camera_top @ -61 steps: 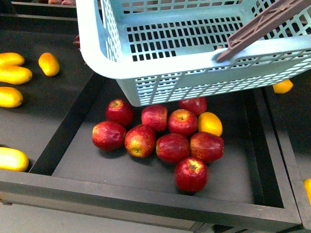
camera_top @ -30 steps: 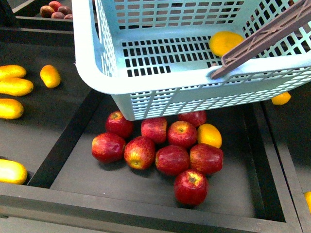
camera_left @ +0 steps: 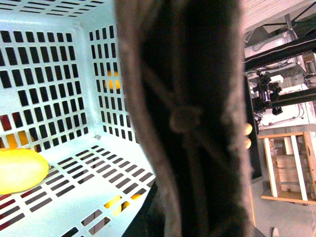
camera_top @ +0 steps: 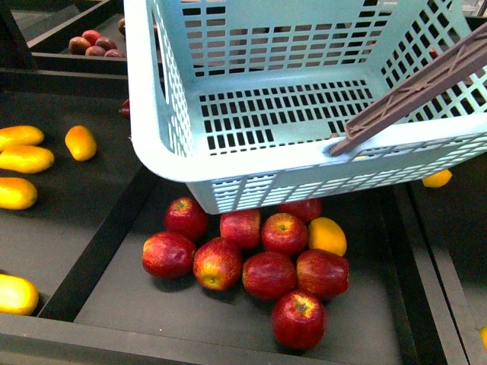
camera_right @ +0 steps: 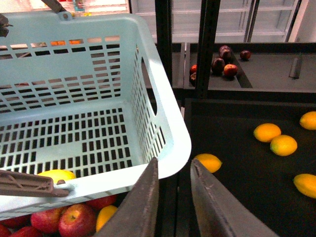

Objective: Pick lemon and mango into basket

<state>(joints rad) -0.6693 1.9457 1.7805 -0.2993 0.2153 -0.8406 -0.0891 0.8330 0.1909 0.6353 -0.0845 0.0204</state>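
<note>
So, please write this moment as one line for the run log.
basket: above apples | handle: raised | inside: one yellow fruit | right gripper: open, empty

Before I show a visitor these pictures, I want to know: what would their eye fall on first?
The pale mint-blue basket fills the top of the front view, hanging over a cluster of red apples in the dark tray. One yellow fruit lies on its slotted floor, seen from the left wrist.

Right tool point(camera_right: 174, 165), jaws narrowly parted, apparently nothing between them.
</note>
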